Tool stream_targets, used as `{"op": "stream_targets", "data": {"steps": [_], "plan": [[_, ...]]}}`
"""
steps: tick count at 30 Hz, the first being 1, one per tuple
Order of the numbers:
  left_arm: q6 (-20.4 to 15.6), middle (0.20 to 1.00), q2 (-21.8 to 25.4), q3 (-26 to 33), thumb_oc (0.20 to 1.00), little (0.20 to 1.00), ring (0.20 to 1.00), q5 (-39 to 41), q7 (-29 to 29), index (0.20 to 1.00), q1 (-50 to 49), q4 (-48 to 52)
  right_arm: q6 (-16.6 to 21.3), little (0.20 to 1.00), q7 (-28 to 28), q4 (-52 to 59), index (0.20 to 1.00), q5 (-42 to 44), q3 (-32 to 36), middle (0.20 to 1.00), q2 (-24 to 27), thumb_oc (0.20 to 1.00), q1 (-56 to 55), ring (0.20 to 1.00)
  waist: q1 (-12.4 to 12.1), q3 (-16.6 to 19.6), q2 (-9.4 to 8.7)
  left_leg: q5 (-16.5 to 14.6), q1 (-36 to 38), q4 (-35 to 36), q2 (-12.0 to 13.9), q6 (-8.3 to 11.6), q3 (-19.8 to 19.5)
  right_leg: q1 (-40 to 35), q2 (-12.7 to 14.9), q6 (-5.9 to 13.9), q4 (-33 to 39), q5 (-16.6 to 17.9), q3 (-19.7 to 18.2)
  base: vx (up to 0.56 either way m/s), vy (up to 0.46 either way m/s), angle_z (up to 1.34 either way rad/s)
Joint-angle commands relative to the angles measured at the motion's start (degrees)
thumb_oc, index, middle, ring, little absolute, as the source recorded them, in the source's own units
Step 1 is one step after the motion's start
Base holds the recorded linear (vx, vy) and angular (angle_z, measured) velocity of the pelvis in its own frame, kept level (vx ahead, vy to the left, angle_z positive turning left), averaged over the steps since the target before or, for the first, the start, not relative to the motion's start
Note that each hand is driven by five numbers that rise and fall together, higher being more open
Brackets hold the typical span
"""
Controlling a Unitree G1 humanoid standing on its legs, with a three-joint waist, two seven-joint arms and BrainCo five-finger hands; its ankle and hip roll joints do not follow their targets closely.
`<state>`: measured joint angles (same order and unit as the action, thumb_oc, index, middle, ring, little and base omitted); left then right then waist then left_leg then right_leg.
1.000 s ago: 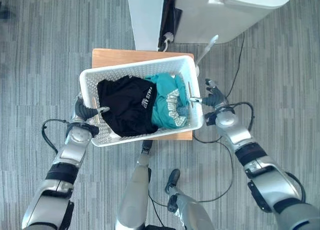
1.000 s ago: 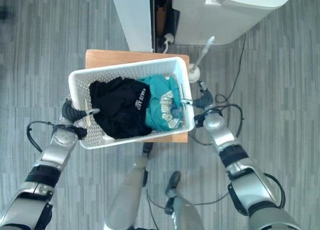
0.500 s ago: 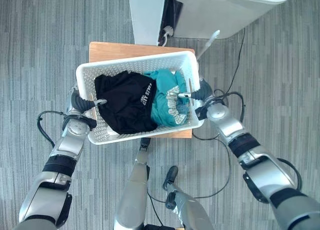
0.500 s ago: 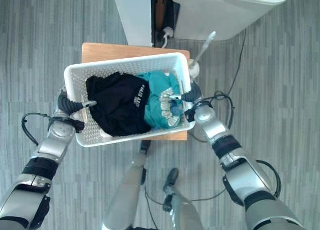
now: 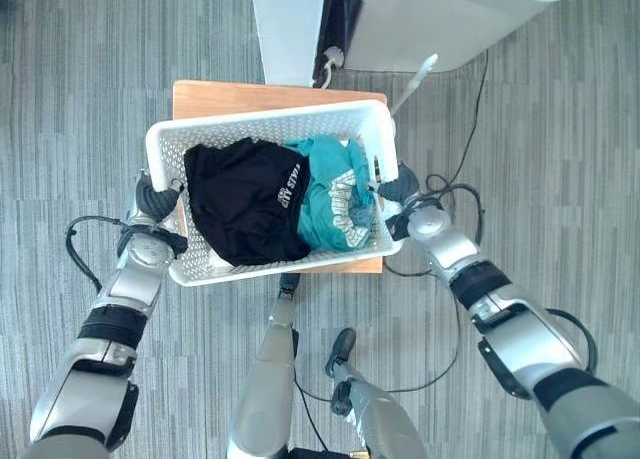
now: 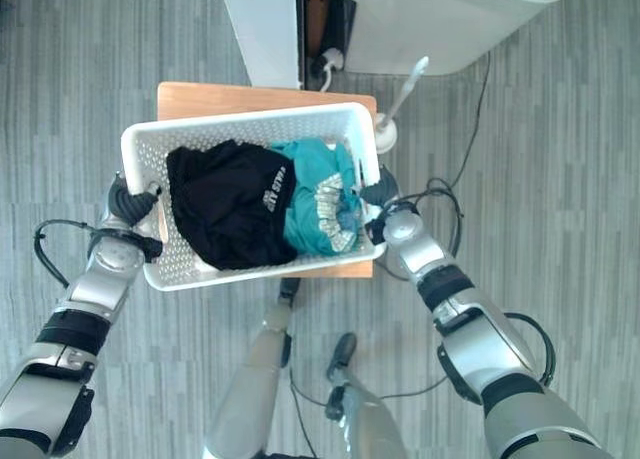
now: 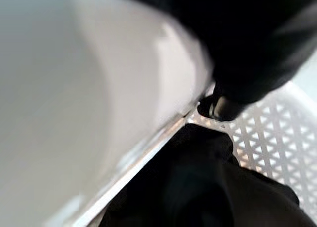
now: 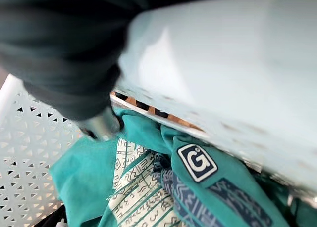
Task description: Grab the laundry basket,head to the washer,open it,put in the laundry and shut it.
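Left hand (image 5: 152,201) pressed vs. left end wall of white laundry basket (image 5: 262,126), fingers hooked over rim; looks like a grip on the rim, tho wrist view too close to be sure. Basket on small wooden table (image 5: 215,96), overhanging its near edge. Inside: black garment (image 5: 243,199) to the left, teal printed garment (image 5: 335,192) to the right, touching. Right hand (image 5: 400,191) at right end wall, fingers over rim, still closing on it. White washer (image 5: 440,24) past the table, up right.
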<state>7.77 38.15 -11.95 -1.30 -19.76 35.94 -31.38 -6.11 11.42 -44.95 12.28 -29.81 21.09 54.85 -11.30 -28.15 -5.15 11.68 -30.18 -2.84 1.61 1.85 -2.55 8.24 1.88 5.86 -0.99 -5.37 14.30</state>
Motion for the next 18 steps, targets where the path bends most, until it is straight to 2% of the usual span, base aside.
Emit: {"op": "stream_targets", "data": {"steps": [1, 6, 10, 13, 14, 16, 18], "plan": [[-0.27, 0.200, -0.21, -2.63, 0.200, 0.200, 0.200, -7.38, 2.01, 0.200, -2.05, -0.28, 1.53, 0.200, -1.62, 6.55, 0.200, -1.99, -0.26, 0.200, 0.40, 0.200, -2.80, 0.200, 0.64, -0.61, 0.18, -5.25, -1.39, -3.86, 2.78, 1.97, 3.04, 4.92, 4.56, 0.09, -1.60, 3.70, 0.11, 0.00, 0.000, 0.00], [0.00, 0.200, -0.41, -1.54, 0.200, 0.200, 0.200, -9.65, 2.35, 0.200, -3.64, 1.22, 1.55, 0.200, -1.05, 11.58, 0.200, -4.83, 2.53, 0.200, 2.66, 0.200, -5.64, 0.200, 1.28, 0.20, -0.11, -5.91, -1.13, -4.48, 2.83, 1.85, 2.81, 4.56, 4.42, 0.00, -1.56, 3.49, -0.28, 0.00, 0.000, 0.00], [-0.46, 0.200, 0.11, -1.60, 0.200, 0.200, 0.200, -10.71, 3.19, 0.200, -5.06, 2.67, 1.87, 0.200, -1.25, 14.91, 0.200, -3.95, 4.68, 0.200, 4.08, 0.200, -7.94, 0.200, 1.72, 1.36, -0.48, -6.88, -0.31, -5.59, 3.13, 1.60, 2.71, 3.85, 4.29, -0.08, -1.81, 3.18, -0.78, 0.00, 0.000, 0.00], [-1.19, 0.200, 0.70, -2.22, 0.200, 0.200, 0.200, -11.22, 5.33, 0.200, -7.12, 5.06, 1.92, 0.200, -2.98, 18.49, 0.200, -2.50, 6.12, 0.200, 6.17, 0.200, -10.87, 0.200, 1.74, 3.13, -1.23, -8.60, 1.41, -7.30, 3.61, 1.09, 2.87, 1.92, 4.25, -0.14, -2.13, 2.61, -1.37, 0.01, -0.056, -0.11], [-2.35, 0.200, 1.15, -2.18, 0.200, 0.200, 0.200, -11.52, 8.33, 0.200, -10.39, 9.66, 1.79, 0.200, -4.71, 21.67, 0.200, -2.07, 8.39, 0.200, 8.16, 0.200, -14.51, 0.200, 2.15, 5.45, -1.70, -10.72, 4.71, -8.72, 3.88, 0.57, 3.14, -0.55, 4.11, -0.21, -3.28, 1.37, -2.42, 0.06, -0.069, -0.19], [-2.70, 0.200, 1.23, -2.02, 0.200, 0.200, 0.200, -11.45, 9.00, 0.200, -11.41, 10.66, 1.65, 0.200, -5.19, 22.30, 0.200, -2.14, 9.03, 0.200, 8.73, 0.200, -15.83, 0.200, 2.32, 6.33, -1.79, -10.88, 5.82, -8.73, 3.83, 0.38, 3.21, -1.32, 4.17, -0.21, -3.45, 1.16, -2.76, 0.07, -0.038, -0.22], [-3.60, 0.200, 0.56, -2.56, 0.200, 0.200, 0.200, -11.56, 11.00, 0.200, -12.43, 12.69, 1.43, 0.200, -6.61, 24.68, 0.200, -2.38, 11.26, 0.200, 9.86, 0.200, -19.88, 0.200, 3.19, 9.26, -2.10, -12.30, 9.21, -9.14, 3.80, 0.29, 3.74, -4.08, 4.38, -0.37, -4.12, -0.26, -3.37, 0.11, -0.038, -0.26]]}}
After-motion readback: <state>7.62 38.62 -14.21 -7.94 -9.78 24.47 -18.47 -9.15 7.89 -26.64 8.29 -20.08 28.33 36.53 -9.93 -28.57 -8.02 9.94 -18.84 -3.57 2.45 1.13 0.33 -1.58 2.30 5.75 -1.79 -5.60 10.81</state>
